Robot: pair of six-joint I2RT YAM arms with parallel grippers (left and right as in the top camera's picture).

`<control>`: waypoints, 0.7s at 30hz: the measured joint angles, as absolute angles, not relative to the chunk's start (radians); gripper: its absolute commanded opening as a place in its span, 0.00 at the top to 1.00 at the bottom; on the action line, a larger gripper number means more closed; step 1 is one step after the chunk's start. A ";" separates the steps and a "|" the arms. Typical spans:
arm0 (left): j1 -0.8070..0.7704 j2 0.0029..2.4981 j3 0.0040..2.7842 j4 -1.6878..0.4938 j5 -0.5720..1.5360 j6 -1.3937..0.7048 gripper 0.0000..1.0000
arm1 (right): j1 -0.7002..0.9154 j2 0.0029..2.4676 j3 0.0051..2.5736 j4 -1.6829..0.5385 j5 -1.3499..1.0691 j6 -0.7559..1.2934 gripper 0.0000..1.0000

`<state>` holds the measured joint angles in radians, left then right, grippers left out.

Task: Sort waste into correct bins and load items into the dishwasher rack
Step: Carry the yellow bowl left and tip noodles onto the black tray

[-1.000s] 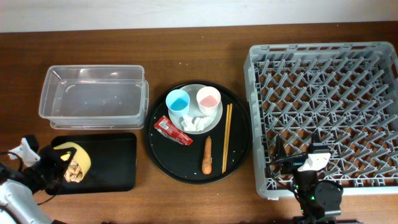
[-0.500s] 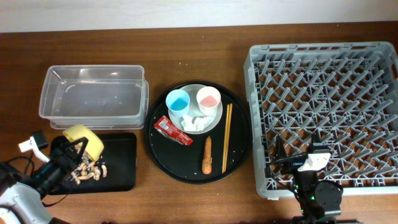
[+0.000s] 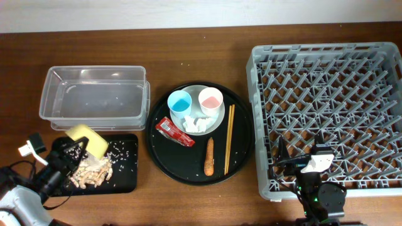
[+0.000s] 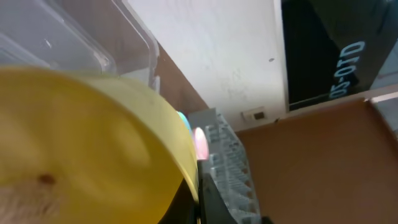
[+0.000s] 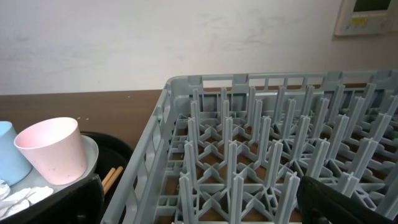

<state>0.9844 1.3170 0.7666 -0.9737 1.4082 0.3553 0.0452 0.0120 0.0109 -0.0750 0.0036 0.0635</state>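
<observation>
Only from overhead, the whole layout. Left gripper (image 3: 70, 149) at the near left corner, clamped shut on the rim of the yellow bowl (image 3: 88, 137), bowl tipped on edge over the shallow black tray (image 3: 129, 182). Beige food scraps (image 3: 91, 172) heaped in that tray just below the bowl, rice grains (image 3: 122, 152) scattered beside them. Clear tub (image 3: 94, 94) just behind the tray. On the round black tray (image 3: 164, 164) in the middle, a pale plate (image 3: 215, 121) bearing the blue cup (image 3: 179, 102), the pink-inside cup (image 3: 210, 100) and the crumpled tissue (image 3: 196, 123). Red wrapper (image 3: 174, 132) at the plate's near left edge, carrot piece (image 3: 209, 157) and chopsticks (image 3: 229, 138) lying on the tray itself. Grey rack (image 3: 326, 107) at the right.

Close up from the left wrist, mostly the bowl's yellow inside, with a brown speck. Past its rim, the tub's wall and slivers of both cups.

From the right wrist, upright pegs seen side-on, the pink-inside cup standing on the plate, chopstick ends. Right gripper (image 5: 199, 202) low at the rack's near left edge, fingers spread wide at the two lower corners, holding nothing. Touching the rack or not, impossible to tell.

Writing: pale letters on a dark panel (image 4: 348, 59), turned sideways, "OTO" legible and the rest unclear. Print on a wall controller (image 5: 370, 15) and on the wrapper too small to read.
</observation>
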 measured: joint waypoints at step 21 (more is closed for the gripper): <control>0.974 1.317 0.764 -1.008 1.304 0.287 1.00 | 0.045 0.012 0.011 -0.075 0.004 0.064 0.02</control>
